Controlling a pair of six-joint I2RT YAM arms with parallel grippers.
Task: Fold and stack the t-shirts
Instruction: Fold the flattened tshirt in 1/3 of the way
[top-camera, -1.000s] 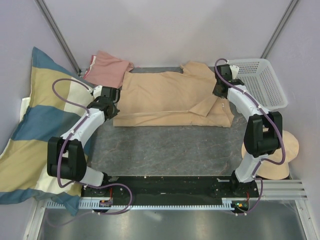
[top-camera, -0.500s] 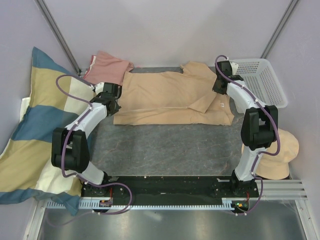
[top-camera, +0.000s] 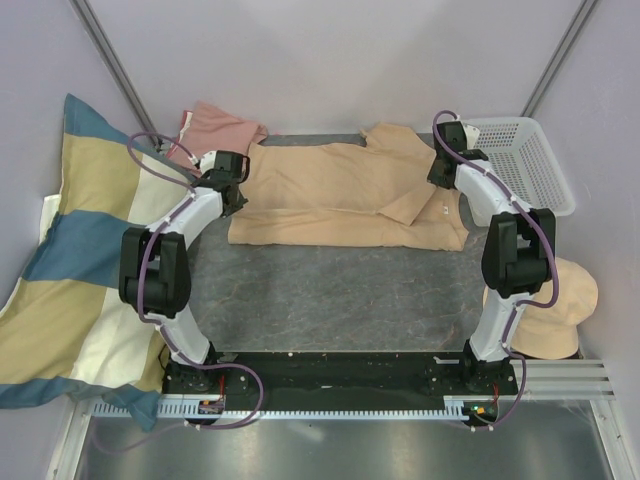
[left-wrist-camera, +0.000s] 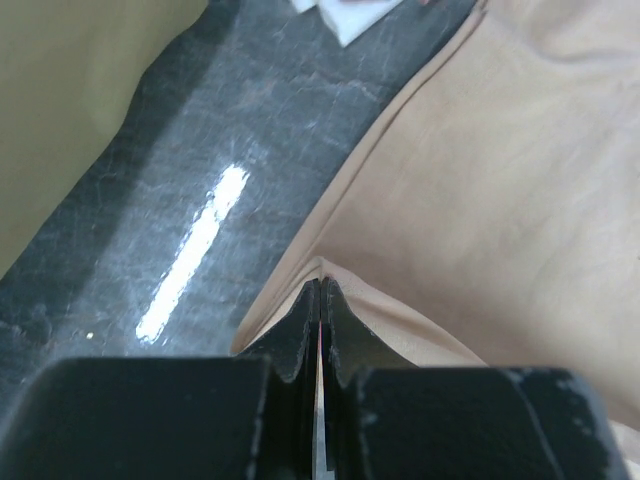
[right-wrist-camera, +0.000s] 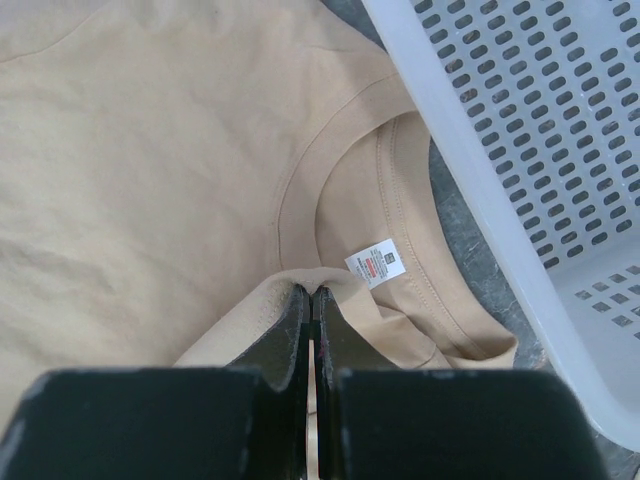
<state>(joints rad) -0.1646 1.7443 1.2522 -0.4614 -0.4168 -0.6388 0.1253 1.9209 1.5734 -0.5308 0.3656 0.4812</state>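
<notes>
1. The left gripper (left-wrist-camera: 319, 292) is pinching the tan t-shirt (top-camera: 330, 195) at its left edge, fingers pressed together.
2. The right gripper (right-wrist-camera: 312, 296) is clamping a fold of that shirt near the white neck label (right-wrist-camera: 376, 263).
3. The tan t-shirt is lying partly folded across the far side of the table (top-camera: 330, 290), and the pink t-shirt (top-camera: 215, 135) is lying crumpled at the far left.
</notes>
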